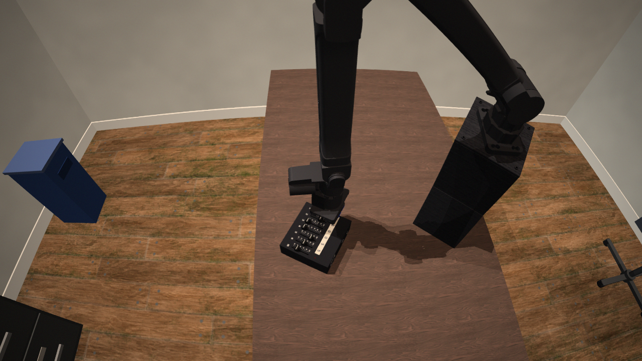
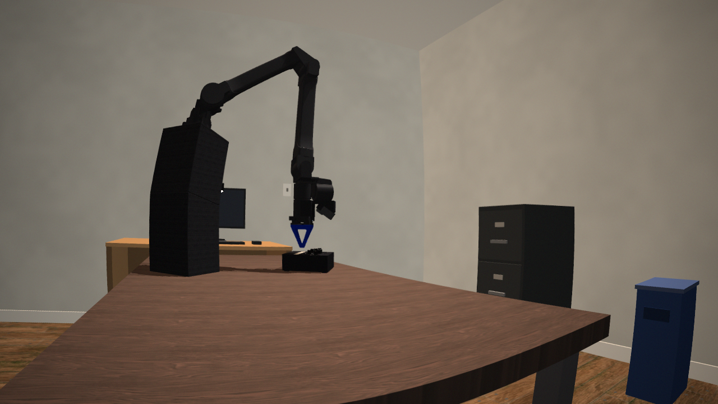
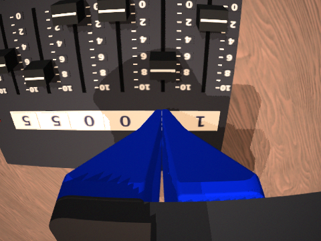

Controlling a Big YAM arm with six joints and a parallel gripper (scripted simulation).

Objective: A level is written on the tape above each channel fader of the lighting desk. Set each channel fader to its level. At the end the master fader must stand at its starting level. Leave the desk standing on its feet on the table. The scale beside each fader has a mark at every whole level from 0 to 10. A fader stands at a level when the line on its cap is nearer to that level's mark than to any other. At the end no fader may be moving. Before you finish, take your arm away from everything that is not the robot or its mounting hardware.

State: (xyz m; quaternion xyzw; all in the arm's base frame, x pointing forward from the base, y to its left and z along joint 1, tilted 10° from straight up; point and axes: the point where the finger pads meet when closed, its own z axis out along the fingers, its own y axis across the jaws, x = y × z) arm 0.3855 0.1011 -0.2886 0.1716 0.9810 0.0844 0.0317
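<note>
The black lighting desk [image 1: 329,252] [image 2: 307,263] [image 3: 43,145] stands on the table. My gripper [image 2: 301,246] [image 3: 162,120] is shut and empty, above the level tape [image 3: 217,121]. The wrist view shows the desk upside down. From the right, the tape reads 1, a level hidden by my fingertips, 0, 0, 5, 5. In the same order, the fader caps appear near 2 [image 3: 212,25], near 8 [image 3: 162,63], near 1 [image 3: 112,15], near 1 [image 3: 65,18], near 9 [image 3: 36,71] and near 6 [image 3: 5,58]. The master fader cannot be made out.
The arm's black pedestal [image 1: 453,193] [image 2: 185,201] stands to the right of the desk in the top view. The desk sits close to the left edge of the brown table [image 1: 381,314] [image 2: 301,326]. The blue bin [image 1: 67,193] [image 2: 662,346] stands on the floor.
</note>
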